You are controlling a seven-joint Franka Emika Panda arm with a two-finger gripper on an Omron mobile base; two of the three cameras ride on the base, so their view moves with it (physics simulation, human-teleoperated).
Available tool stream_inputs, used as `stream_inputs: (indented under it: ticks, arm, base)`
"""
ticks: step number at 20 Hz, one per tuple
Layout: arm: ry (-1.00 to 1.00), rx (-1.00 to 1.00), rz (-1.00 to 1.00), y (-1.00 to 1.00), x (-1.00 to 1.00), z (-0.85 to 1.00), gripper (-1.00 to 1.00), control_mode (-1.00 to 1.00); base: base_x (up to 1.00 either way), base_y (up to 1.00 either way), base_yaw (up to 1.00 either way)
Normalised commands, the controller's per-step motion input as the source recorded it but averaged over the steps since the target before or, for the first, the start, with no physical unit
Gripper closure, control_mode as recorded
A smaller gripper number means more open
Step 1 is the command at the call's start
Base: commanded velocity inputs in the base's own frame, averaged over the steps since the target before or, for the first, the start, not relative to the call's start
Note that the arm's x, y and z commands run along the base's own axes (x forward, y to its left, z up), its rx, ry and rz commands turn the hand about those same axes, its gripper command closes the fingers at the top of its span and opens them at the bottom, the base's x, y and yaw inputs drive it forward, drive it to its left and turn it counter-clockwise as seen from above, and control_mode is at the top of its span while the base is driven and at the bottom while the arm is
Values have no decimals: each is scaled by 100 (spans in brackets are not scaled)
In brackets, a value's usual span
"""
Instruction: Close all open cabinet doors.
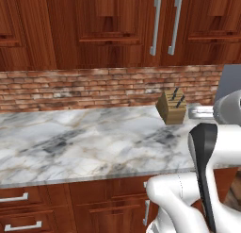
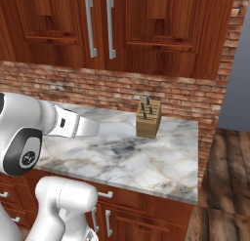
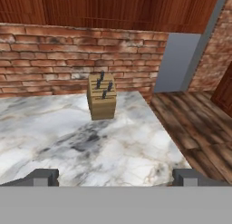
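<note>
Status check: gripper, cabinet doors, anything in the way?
Gripper open, empty, over the marble counter. Cabinet doors in view look shut, handles side by side. Knife block ahead on the counter, untouched.

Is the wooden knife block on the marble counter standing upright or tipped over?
Upright. The wooden knife block stands on its base on the marble counter, dark knife handles sticking up from its top.
</note>
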Motion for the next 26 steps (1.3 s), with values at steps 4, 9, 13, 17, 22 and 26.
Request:
stream_inputs:
  ticks: [4, 9, 13, 17, 22, 26]
  arm:
    - [0, 0, 0, 0, 0, 0, -100, -100]
    - [0, 0, 0, 0, 0, 0, -100, 100]
    - [0, 0, 0, 0, 0, 0, -100, 100]
    - [0, 0, 0, 0, 0, 0, -100, 100]
    - [0, 0, 0, 0, 0, 0, -100, 100]
    - [0, 0, 0, 0, 0, 0, -100, 100]
  base:
    - [0, 0, 0]
    - [-2, 0, 0]
    - [-38, -9, -13]
    - [-42, -27, -38]
    - [-71, -41, -40]
    - [-42, -48, -43]
